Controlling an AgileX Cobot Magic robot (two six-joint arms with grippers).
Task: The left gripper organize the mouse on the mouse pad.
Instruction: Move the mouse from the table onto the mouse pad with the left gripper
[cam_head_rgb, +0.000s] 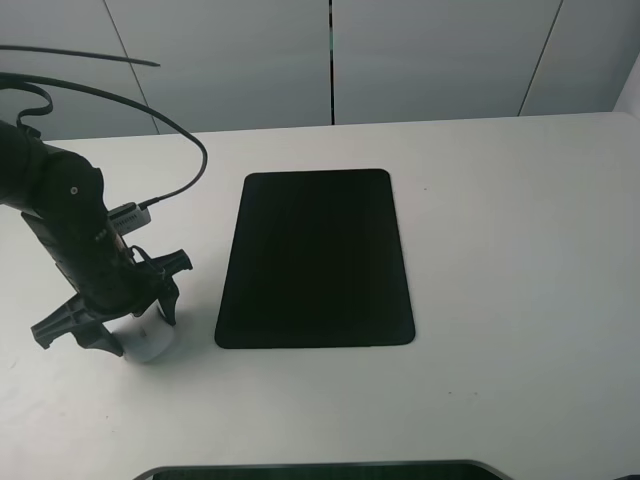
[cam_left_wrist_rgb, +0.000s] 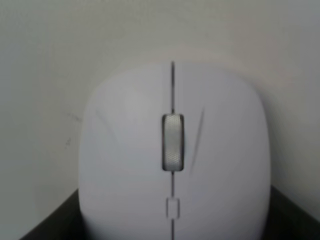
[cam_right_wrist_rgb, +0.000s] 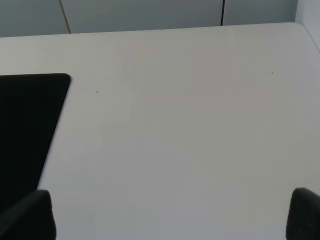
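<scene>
The white mouse (cam_head_rgb: 150, 343) rests on the white table, left of the pad's near-left corner and apart from it. My left gripper (cam_head_rgb: 138, 326) is down over it, and its black arm hides most of the mouse from above. In the left wrist view the mouse (cam_left_wrist_rgb: 172, 160) fills the frame, grey scroll wheel in the middle, with black fingers (cam_left_wrist_rgb: 45, 227) against both of its sides: shut on the mouse. The black mouse pad (cam_head_rgb: 315, 260) lies bare in the middle of the table; its corner (cam_right_wrist_rgb: 25, 125) shows in the right wrist view. My right gripper (cam_right_wrist_rgb: 170, 215) hovers open over the table.
Black cables (cam_head_rgb: 150, 115) loop up from the left arm towards the back left. A dark flat object (cam_head_rgb: 320, 470) pokes in at the table's near edge. Pale wall panels (cam_head_rgb: 440, 50) stand behind the table's far edge.
</scene>
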